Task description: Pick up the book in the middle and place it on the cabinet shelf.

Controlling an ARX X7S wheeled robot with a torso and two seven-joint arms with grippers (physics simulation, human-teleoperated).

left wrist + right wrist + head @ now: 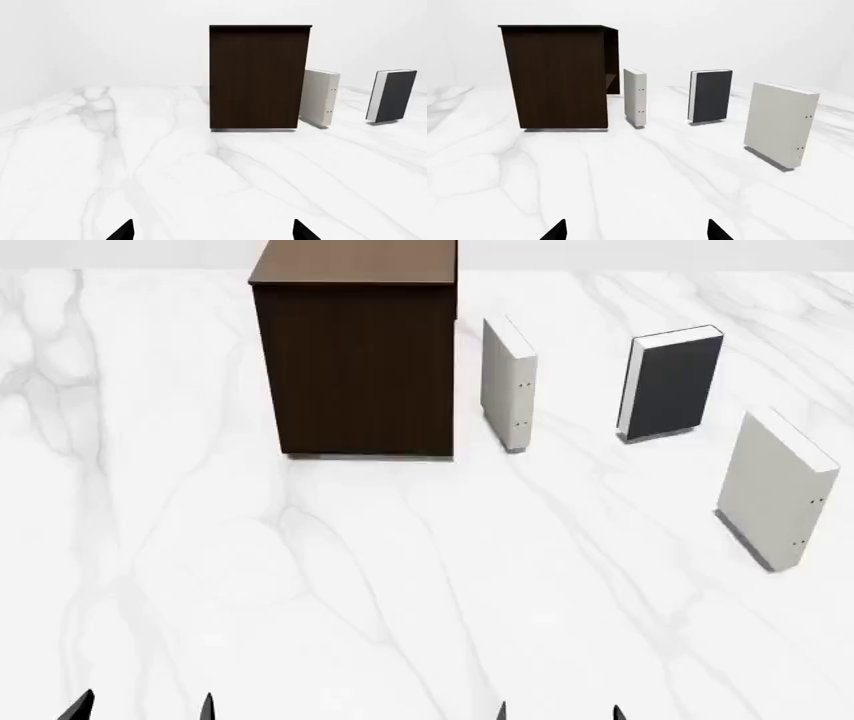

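The grey book (674, 385) is seen standing upright on the white marble tabletop (400, 580), well apart from the dark brown cabinet shelf (358, 360) at the far left. Between the two stands a pale book (509, 385), just beside the cabinet's right edge; it does not touch that edge. A second pale book (778, 488) is set nearer and further right. A gap is left on each side of the grey book. A broad stretch of bare marble lies between the books and both pincers. Only dark fingertips are shown at the lower edge of the head view: the left pincer (144, 708) and the right pincer (561, 712) are both spread, nothing being held.
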